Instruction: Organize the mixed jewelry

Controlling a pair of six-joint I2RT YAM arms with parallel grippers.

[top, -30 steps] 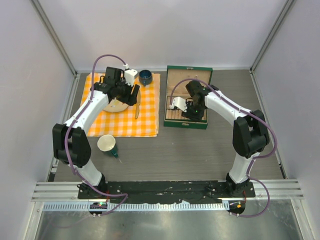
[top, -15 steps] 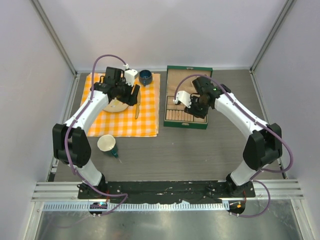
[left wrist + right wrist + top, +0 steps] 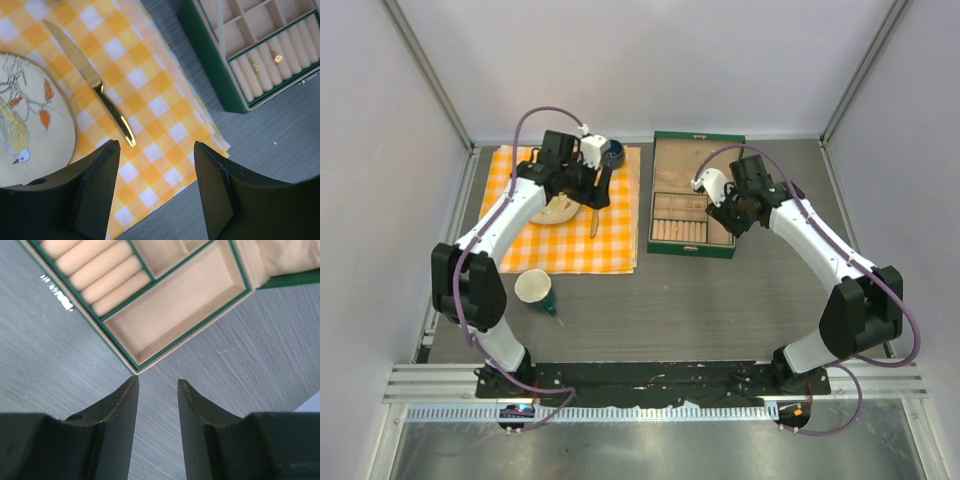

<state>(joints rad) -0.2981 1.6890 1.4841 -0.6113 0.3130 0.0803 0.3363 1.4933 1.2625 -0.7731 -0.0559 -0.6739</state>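
Two tiny gold jewelry pieces (image 3: 255, 66) (image 3: 278, 58) sit on the ring rolls of the open green box (image 3: 662, 247), seen in the left wrist view. No bangle or studs show. My left gripper (image 3: 593, 187) is open and empty above the orange checked cloth (image 3: 520, 250); in its wrist view (image 3: 156, 145) it hangs over the cloth's edge. My right gripper (image 3: 733, 215) is open and empty at the box's right side; in its wrist view (image 3: 157, 381) it is over bare table just off the box's corner (image 3: 119, 354).
A gold knife (image 3: 90, 82) and a bird-painted plate (image 3: 30, 115) lie on the cloth. A blue bowl (image 3: 612, 153) sits at the cloth's back edge. A paper cup (image 3: 533, 287) stands near the cloth's front. The box lid (image 3: 698, 160) lies open at the back.
My right gripper has moved right, from over the box's ring rolls to its right edge. My left gripper has shifted slightly back and right over the cloth.
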